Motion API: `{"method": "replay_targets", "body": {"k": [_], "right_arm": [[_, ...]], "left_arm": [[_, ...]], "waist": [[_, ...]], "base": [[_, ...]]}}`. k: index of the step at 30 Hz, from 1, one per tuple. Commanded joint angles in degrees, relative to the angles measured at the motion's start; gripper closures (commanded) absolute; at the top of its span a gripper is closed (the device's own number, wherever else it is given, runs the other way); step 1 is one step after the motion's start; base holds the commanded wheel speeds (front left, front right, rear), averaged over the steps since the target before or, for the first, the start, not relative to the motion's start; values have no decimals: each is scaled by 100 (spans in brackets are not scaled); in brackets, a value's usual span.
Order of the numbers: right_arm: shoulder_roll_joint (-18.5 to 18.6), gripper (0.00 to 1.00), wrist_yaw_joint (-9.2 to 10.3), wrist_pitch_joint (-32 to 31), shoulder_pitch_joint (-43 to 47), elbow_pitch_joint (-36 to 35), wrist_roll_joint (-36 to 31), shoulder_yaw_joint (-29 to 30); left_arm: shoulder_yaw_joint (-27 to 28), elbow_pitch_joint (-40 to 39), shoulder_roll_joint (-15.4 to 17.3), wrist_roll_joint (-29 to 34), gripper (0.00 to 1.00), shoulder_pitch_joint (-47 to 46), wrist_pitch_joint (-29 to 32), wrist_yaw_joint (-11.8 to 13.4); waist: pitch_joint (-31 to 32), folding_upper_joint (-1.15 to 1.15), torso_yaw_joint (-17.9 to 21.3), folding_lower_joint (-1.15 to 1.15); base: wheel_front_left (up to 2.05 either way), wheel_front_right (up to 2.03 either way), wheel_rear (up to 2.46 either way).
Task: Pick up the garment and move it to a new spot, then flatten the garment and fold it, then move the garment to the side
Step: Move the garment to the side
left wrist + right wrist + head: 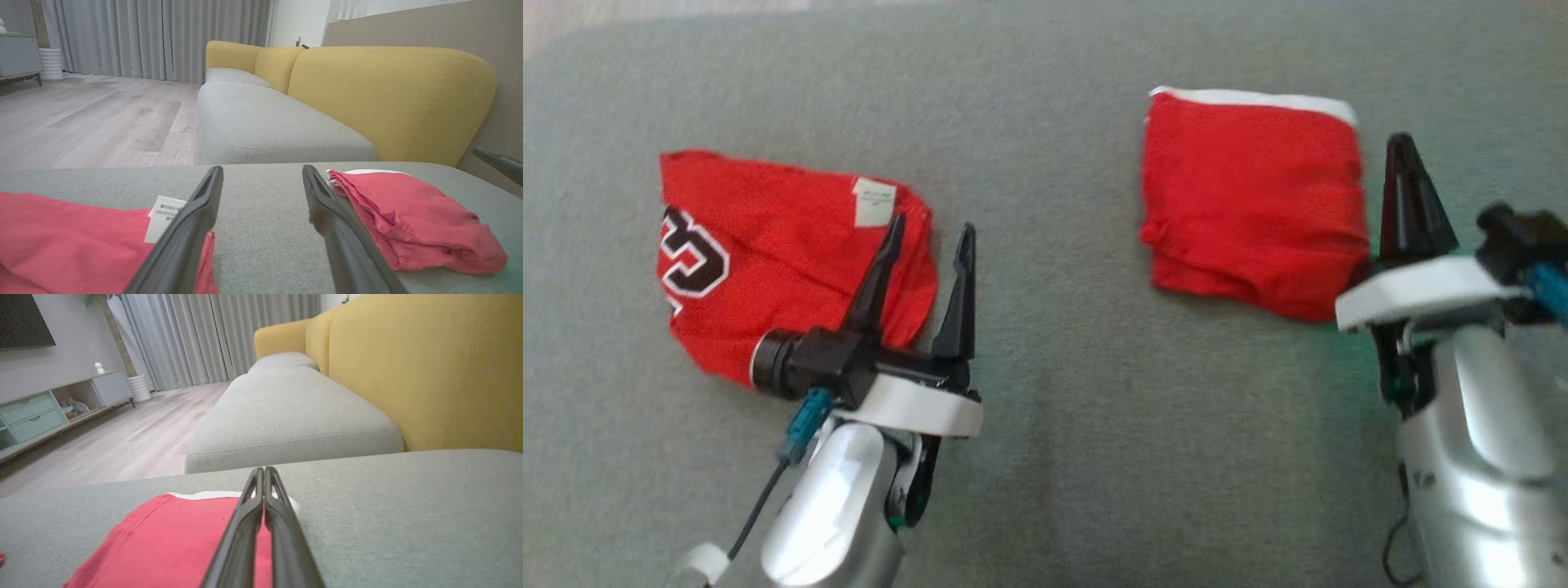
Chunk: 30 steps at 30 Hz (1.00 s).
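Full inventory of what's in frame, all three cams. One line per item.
folded garment: 1, red with white edge, right on the near cushion
crumpled jersey: 1, red with black-and-white lettering, left on the near cushion
label: 1, white, on the jersey
seat cushions: 3 seen, grey, in a row
sofa back: 1, yellow, behind the cushions
curtains: 1 set, grey, far end
floor: 1, pale wood
cabinet: 1, pale green drawers, by the wall
left pincer: 1, dark, open, at the jersey's right edge
right pincer: 1, dark, shut, at the folded garment's right edge
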<state>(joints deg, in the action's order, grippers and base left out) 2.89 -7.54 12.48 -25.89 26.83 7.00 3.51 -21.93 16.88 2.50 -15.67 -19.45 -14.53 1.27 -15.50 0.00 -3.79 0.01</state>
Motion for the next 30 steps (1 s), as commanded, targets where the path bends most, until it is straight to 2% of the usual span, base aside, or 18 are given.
{"method": "replay_targets", "body": {"k": [1,4,10,15,24,30], "right_arm": [[-1,100,5,-41,-220,-46,-32,-109],[-1,100,5,-194,-638,499,-140,32],[17,100,5,-396,-1181,1778,-799,416],[5,100,5,25,-1495,2230,-992,390],[0,100,5,236,-1668,2287,238,-1490],[-1,100,5,-60,-1558,2879,551,-2318]], "left_arm": [[132,-202,39,-54,0,-207,-47,34],[51,-214,38,-123,0,-313,-47,70],[-77,-205,38,-208,0,-434,-47,128],[-80,-131,38,-217,0,-470,-47,156],[-128,-94,38,-241,0,-470,-47,183],[-167,-42,38,-255,0,-459,-47,184]], "waist": [[-233,0,-238,-1],[-401,0,-415,-1],[-568,0,-621,-1],[-493,0,-630,-1],[-315,0,-574,-1],[-241,0,-544,-1]], "base": [[0,0,0],[0,0,0],[0,0,0],[0,0,0],[0,0,0],[0,0,0]]}}
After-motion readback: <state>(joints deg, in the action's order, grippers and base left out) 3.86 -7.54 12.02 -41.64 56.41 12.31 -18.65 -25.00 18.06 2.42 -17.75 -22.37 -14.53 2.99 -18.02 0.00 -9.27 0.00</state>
